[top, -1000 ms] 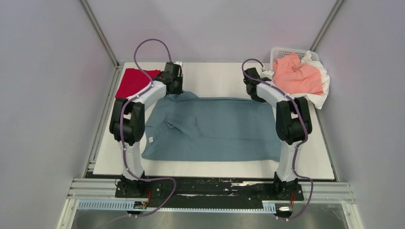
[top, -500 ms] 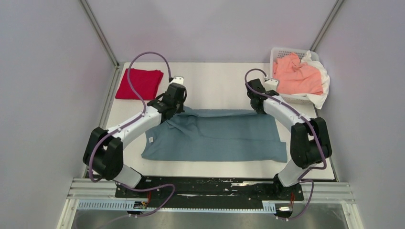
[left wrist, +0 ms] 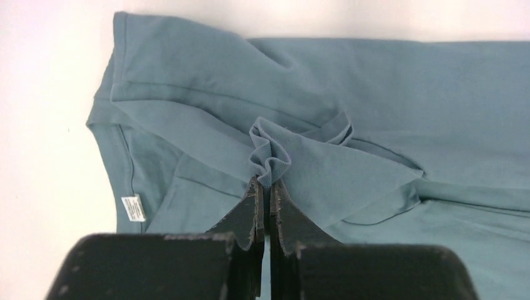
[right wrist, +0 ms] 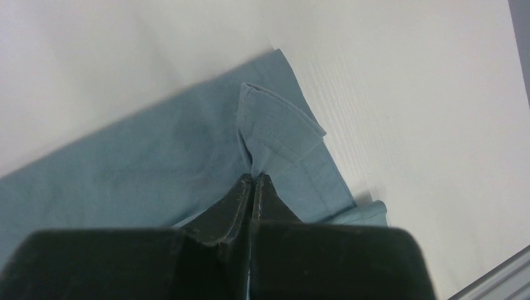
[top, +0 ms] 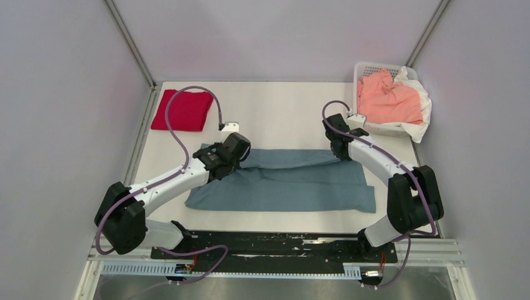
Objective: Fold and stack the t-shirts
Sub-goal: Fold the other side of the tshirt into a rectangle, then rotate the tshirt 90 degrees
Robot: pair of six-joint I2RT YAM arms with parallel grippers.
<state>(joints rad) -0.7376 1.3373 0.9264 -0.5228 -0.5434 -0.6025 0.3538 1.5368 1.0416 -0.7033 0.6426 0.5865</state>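
Teal-blue t-shirt point(top: 294, 187) at centre of bench point(top: 281, 106), half folded lengthwise. Folded-over edge pinched in closed left tool point(left wrist: 265, 184) and closed right tool point(right wrist: 253, 178). Draw both nearward evenly, taut; align hems before releasing.

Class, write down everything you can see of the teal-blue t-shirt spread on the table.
The t-shirt is dusty teal-blue, soft cotton by its look, lying on the white table. Its far edge is doubled over toward the near side, with creases. A small white label shows near one edge. The left gripper is shut on a bunched fold; the right gripper pinches a hemmed corner.
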